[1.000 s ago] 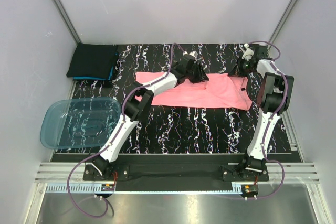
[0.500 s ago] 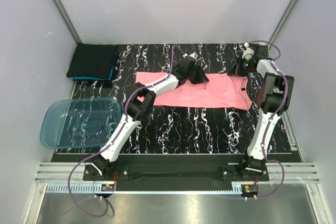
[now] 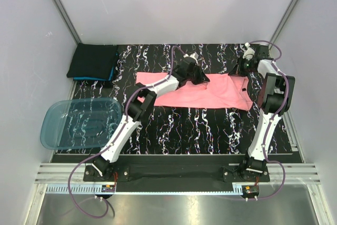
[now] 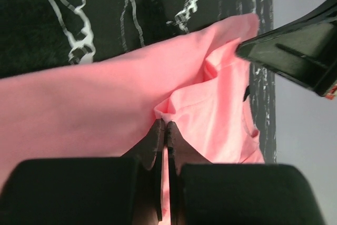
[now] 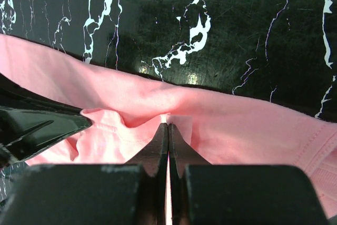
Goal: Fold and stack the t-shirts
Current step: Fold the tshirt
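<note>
A salmon-pink t-shirt [image 3: 210,96] lies spread across the middle of the black marbled table. My left gripper [image 3: 202,78] is at its far edge, near the middle. In the left wrist view it [image 4: 164,124] is shut on a small pinch of the pink cloth [image 4: 105,93]. My right gripper [image 3: 241,72] is at the shirt's far right corner. In the right wrist view it [image 5: 168,126] is shut on a fold of the pink cloth [image 5: 253,119]. Each wrist view shows the other gripper's black finger close by. Folded black and teal t-shirts [image 3: 95,61] lie stacked at the back left corner.
A translucent blue plastic tub [image 3: 79,122] sits at the table's left edge, partly overhanging it. Grey walls close in the back and both sides. The table's bare marbled surface [image 3: 200,130] lies between the shirt and the arm bases.
The left gripper has closed at the shirt's far edge. The right arm and the shirt look unchanged.
</note>
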